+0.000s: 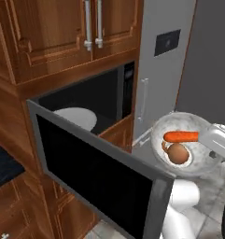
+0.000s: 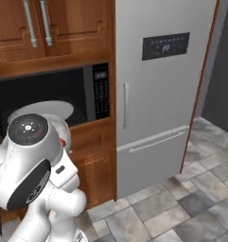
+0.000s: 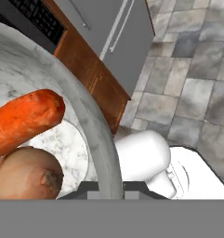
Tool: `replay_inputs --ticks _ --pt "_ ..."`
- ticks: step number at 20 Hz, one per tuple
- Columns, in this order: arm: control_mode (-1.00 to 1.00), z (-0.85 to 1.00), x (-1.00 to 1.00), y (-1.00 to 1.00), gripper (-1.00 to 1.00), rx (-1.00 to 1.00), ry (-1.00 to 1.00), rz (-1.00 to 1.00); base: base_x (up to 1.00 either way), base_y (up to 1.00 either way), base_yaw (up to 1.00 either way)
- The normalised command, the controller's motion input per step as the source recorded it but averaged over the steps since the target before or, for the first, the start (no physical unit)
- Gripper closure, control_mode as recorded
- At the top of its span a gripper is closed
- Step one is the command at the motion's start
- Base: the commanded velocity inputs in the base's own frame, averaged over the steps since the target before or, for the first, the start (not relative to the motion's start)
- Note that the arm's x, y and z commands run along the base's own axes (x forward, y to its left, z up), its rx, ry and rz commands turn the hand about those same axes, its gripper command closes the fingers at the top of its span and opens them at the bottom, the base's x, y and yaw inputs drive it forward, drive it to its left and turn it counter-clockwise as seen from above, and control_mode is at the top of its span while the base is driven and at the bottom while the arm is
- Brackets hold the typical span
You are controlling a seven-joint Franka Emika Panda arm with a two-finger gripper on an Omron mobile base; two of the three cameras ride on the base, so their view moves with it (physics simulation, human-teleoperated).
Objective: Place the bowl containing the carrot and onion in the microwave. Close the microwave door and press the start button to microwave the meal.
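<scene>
The wide marbled bowl (image 1: 179,122) hangs in the air to the right of the open microwave (image 1: 104,95), level with its cavity. In the bowl lie the orange carrot (image 1: 181,136) and the brown onion (image 1: 178,153). My gripper (image 1: 209,142) is shut on the bowl's right rim. The hand view has the rim (image 3: 88,118) running down between the fingertips of the gripper (image 3: 111,188), with the carrot (image 3: 25,118) and onion (image 3: 25,174) just left of it. The microwave door (image 1: 97,172) stands swung wide open toward me. In the right base view my arm hides most of the bowl (image 2: 64,126).
A white turntable (image 1: 77,116) lies inside the microwave cavity. The black keypad (image 2: 101,90) is on the microwave's right side. A grey fridge (image 2: 162,94) stands directly right of it, wooden cabinets (image 1: 62,32) above, and tiled floor (image 2: 191,198) below.
</scene>
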Motion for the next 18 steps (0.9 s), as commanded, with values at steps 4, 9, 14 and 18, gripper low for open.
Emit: replay_inputs --ticks 4,9,14,18 --pt "1.0 0.0 0.0 0.0 1.0 0.0 0.0 0.0 0.48 -0.82 0.67" --pt "1.0 0.0 0.0 0.0 1.0 0.0 0.0 0.0 0.25 -0.94 0.65" --pt "1.0 0.0 0.0 0.0 1.0 0.0 0.0 0.0 0.0 -0.53 0.64" --pt "1.0 0.0 0.0 0.0 1.0 0.0 0.0 0.0 -0.01 0.11 0.62"
